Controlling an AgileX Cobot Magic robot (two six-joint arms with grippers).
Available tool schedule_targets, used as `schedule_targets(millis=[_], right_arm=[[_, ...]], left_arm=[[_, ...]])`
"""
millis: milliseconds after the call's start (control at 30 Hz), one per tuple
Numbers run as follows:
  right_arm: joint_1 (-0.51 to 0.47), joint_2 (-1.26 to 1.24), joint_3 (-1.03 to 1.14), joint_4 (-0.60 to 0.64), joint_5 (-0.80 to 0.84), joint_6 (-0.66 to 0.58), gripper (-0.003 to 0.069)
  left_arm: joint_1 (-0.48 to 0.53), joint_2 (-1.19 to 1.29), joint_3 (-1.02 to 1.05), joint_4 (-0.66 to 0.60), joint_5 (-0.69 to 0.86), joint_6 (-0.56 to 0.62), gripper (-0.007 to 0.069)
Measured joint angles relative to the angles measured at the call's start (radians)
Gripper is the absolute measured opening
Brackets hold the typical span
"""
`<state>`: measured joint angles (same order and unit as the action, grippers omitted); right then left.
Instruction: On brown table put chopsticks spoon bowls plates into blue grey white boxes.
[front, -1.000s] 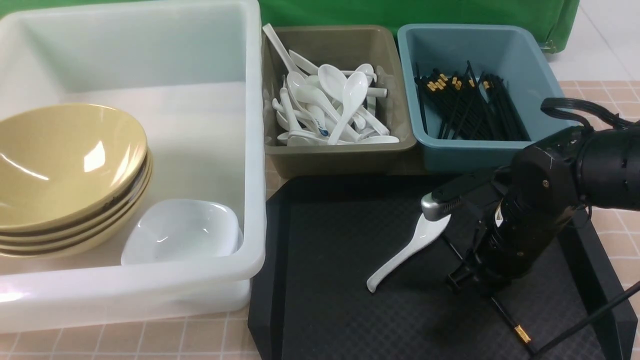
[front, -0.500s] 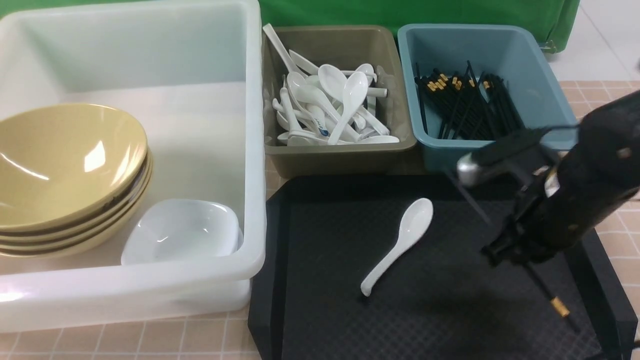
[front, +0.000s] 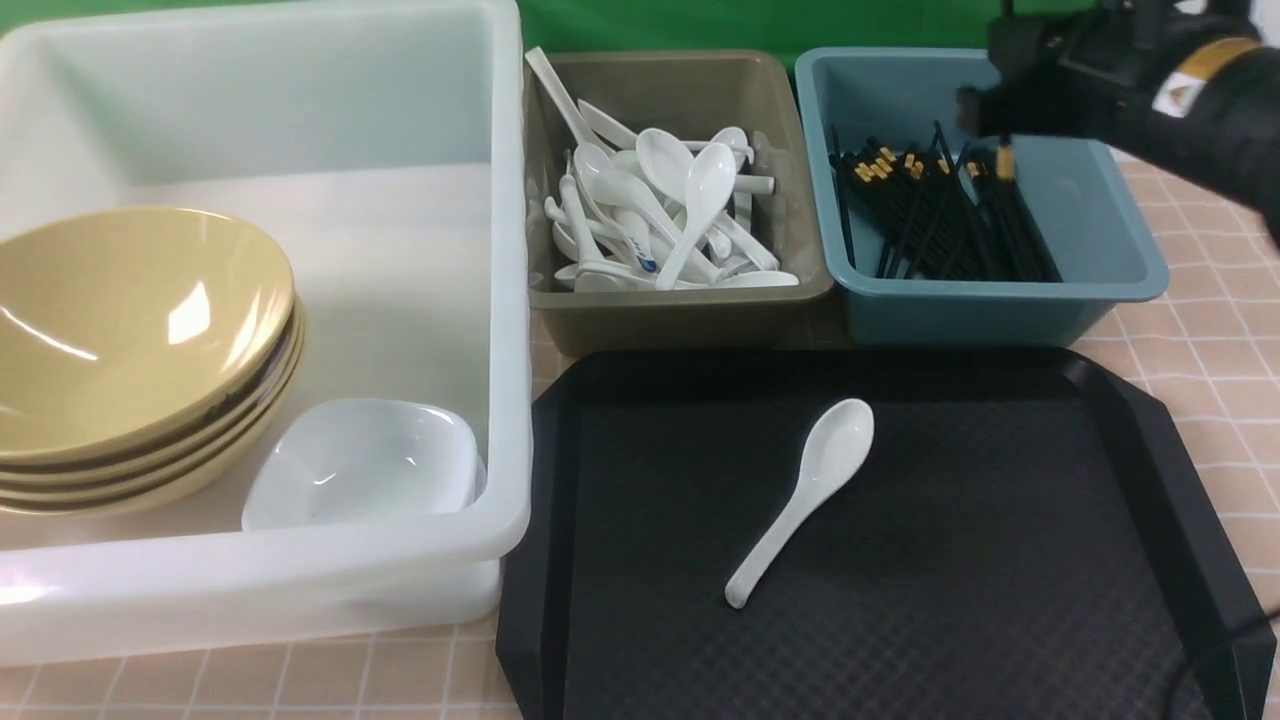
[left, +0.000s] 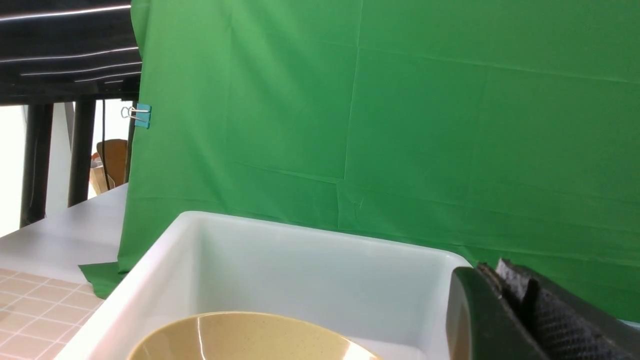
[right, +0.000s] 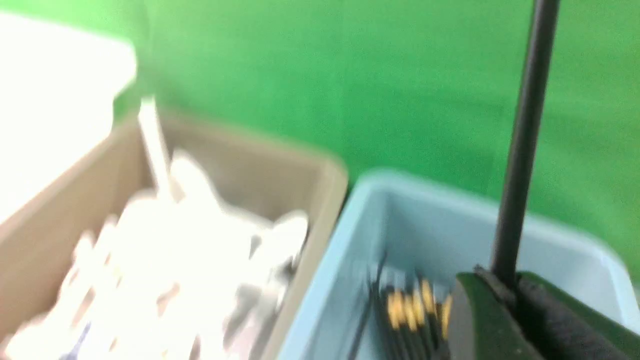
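Large translucent white plastic tub (front: 510, 300), left of frame, holds stacked mustard-tan bowls (front: 120, 320). Black textured tray (front: 950, 600), lower right, bears one glossy white soup spoon (front: 805, 495). Teal-blue plastic bin (front: 1000, 310), upper right; above it the right gripper (front: 990, 115) pinches a thin black gold-banded chopstick (front: 1003, 160). The left gripper (left: 492, 272) is closed and empty.

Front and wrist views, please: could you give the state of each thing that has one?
Right gripper: shut on a chopstick, above the blue bin.
Left gripper: shut.
Spoon: lying loose on the black tray.
White tub: holds stacked bowls and a white square bowl.
Grey bin: piled with spoons.
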<state>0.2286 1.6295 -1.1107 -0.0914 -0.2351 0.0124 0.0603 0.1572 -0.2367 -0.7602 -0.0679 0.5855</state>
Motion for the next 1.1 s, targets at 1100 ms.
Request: schedule_targets(millis=[1100], right_arm=[[0.182, 0.138, 0.077, 0.374, 0.493, 0.093, 0.0341]], left_arm=[[0.0, 0.0, 0.043, -0.038, -0.087, -0.009, 0.0005]])
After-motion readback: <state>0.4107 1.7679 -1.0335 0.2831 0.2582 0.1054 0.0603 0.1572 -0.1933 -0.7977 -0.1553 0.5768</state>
